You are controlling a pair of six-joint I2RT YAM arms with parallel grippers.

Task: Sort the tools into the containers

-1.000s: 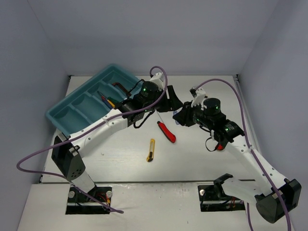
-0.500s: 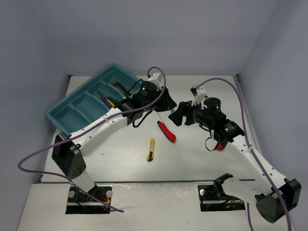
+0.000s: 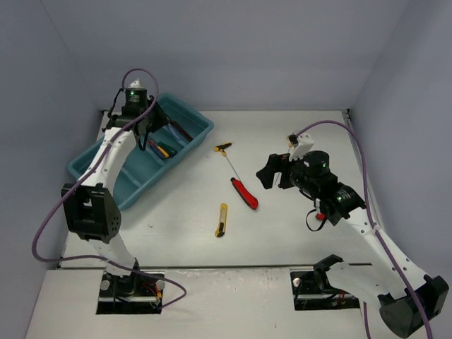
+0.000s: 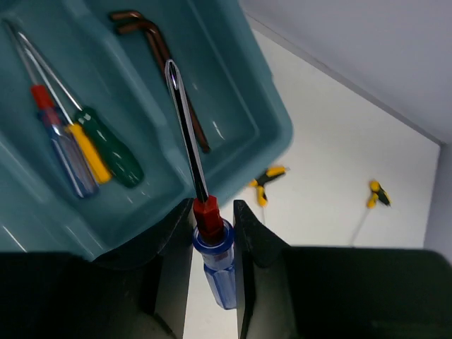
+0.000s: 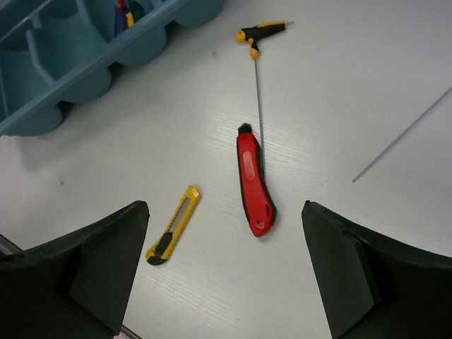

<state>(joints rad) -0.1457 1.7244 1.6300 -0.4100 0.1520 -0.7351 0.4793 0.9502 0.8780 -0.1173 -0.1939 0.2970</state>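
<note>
Tray (image 4: 244,92) sits at ten o'clock — left gripper (image 4: 210,215) hangs over it, pinched tight on a blue screwdriver (image 4: 215,265). Right gripper (image 5: 222,226), at three o'clock, gapes wide — empty.

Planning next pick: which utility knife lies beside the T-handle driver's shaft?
The red knife; the shaft of the T-handle driver ends alongside it, while the yellow knife lies apart.

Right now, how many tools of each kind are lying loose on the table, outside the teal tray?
Utility knives: 2, the red knife and the yellow knife.
T-handle drivers: 2, the T-handle driver by the red knife and the other T-handle driver.
Total: at least 5, with another red tool partly hidden under the right arm.
</note>
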